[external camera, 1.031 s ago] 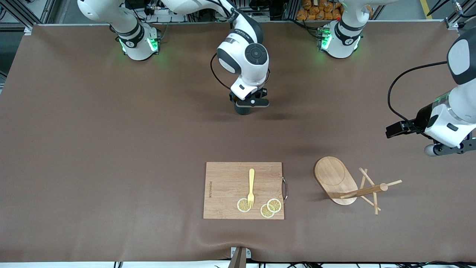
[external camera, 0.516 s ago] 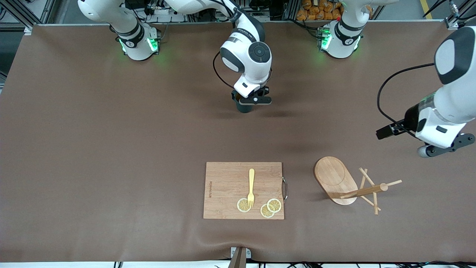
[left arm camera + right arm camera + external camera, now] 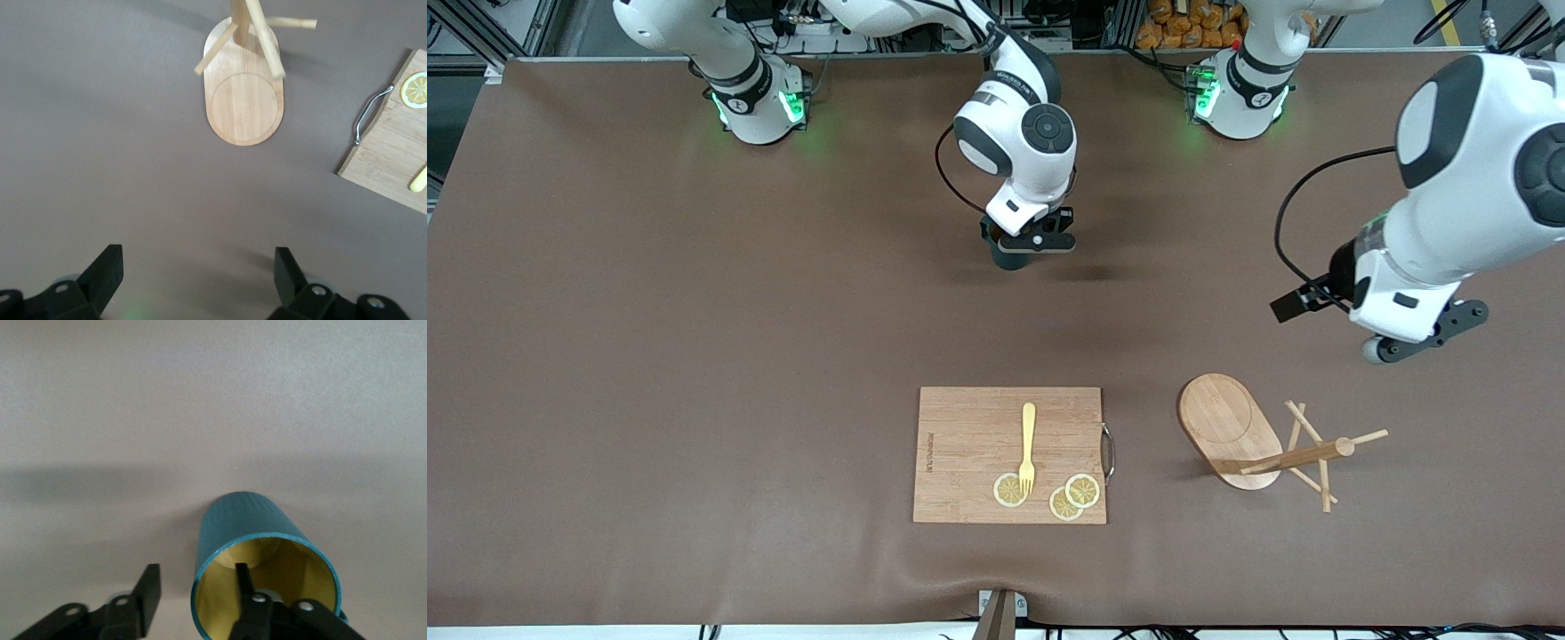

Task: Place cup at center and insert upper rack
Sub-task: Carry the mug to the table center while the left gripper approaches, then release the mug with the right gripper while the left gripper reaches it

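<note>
With the right gripper spread astride the wall of the cup standing mid-table, a careless lift could tip it, while the open left gripper over bare table near the standing upper rack could knock it.

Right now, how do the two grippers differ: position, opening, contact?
The right gripper is down at the cup near mid-table, one finger inside the rim, one outside, jaws parted. The left gripper is up in the air over bare table toward the left arm's end, the standing upper rack below its camera, jaws wide, touching nothing. Both are open.
</note>
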Robot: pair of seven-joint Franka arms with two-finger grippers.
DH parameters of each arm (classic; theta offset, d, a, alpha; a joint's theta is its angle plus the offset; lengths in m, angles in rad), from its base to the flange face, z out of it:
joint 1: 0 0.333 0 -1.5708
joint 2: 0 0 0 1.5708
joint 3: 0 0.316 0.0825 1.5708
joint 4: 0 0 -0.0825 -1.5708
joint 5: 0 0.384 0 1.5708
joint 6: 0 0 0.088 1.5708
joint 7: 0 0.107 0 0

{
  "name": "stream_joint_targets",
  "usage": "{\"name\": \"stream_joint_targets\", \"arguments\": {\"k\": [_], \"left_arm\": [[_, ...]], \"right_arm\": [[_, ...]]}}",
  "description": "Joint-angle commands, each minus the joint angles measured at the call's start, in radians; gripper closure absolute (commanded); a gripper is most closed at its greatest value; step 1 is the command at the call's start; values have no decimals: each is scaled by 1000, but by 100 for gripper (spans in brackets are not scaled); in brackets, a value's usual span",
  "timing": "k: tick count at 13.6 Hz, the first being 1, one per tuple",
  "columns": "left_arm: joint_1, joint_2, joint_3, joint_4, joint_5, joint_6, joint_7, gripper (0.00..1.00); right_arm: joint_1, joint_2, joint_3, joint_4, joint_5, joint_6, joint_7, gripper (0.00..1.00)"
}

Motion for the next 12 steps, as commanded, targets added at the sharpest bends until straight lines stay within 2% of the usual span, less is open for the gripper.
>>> {"name": "stream_joint_targets", "arguments": {"k": [1, 3, 6, 9, 12], "left_arm": [[-60, -16, 1, 0, 18, -48, -134, 0], [-126, -18, 1, -1, 23, -66, -284, 0], [-220, -21, -5, 0, 82, -114, -425, 0], [-266, -21, -45, 2, 82, -115, -583, 0], [-367, 7, -77, 8, 82, -109, -778, 0]], "right_arm": [[-20, -28, 0, 29, 10, -24, -43, 0], [-72, -81, 0, 58, 12, -96, -125, 0], [-207, -225, -3, 111, 7, -260, -249, 0], [-377, -369, -3, 118, 2, -369, -297, 0], [-578, -472, -3, 128, 2, -487, -474, 0]]}}
